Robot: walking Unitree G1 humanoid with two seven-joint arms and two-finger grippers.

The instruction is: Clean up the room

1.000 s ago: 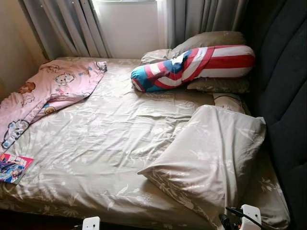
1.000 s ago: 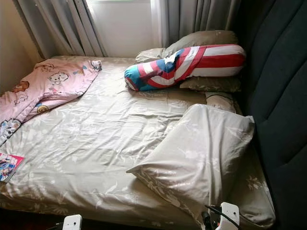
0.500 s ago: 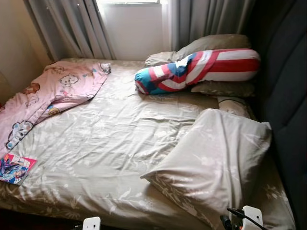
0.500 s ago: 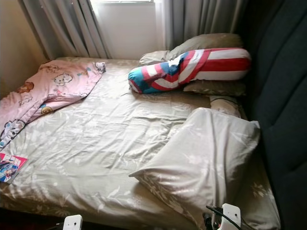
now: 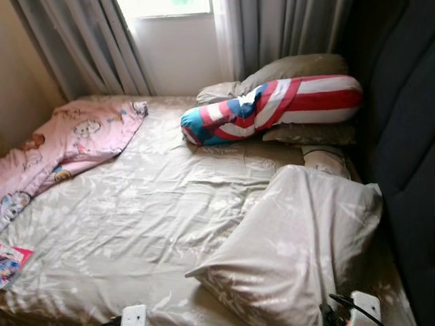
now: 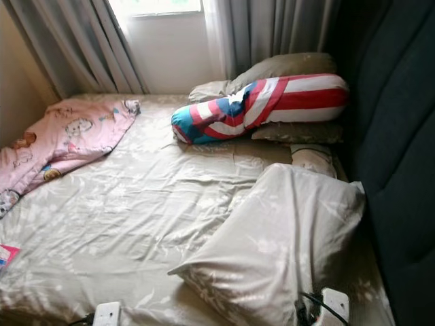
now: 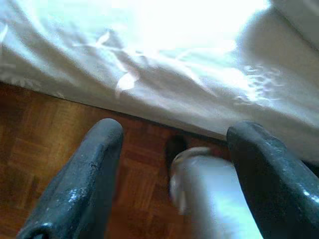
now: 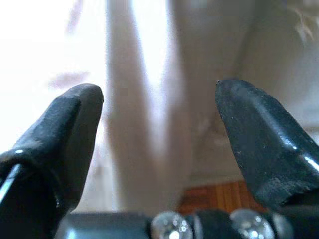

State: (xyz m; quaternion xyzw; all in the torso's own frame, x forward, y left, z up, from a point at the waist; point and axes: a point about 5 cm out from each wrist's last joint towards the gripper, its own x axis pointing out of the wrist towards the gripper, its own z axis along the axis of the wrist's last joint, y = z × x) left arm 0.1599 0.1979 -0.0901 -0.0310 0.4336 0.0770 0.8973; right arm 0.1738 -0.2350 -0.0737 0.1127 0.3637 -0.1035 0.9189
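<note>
A bed [image 5: 136, 224] with a beige leaf-print sheet lies before me. A large beige pillow [image 5: 299, 244] lies askew near its right front corner. A red, white and blue bolster [image 5: 272, 109] rests on more beige pillows [image 5: 292, 68] at the head end. A pink cartoon blanket [image 5: 61, 146] is bunched at the far left. A colourful booklet [image 5: 8, 263] sits on the left front edge. My left gripper [image 7: 172, 149] is open, low over the wooden floor beside the bed's edge. My right gripper [image 8: 159, 129] is open, facing the beige bedding.
A dark padded headboard [image 5: 401, 122] runs along the right side. Grey curtains [image 5: 88, 47] and a bright window [image 5: 170, 7] stand behind the bed. A beige wall [image 5: 17, 95] closes the left. Wooden parquet floor [image 7: 45, 149] lies below the bed's front edge.
The whole picture has shifted: the camera has come closer to the bed and turned a little right, so the booklet and blanket sit nearer the left edge. Nothing on the bed has moved.
</note>
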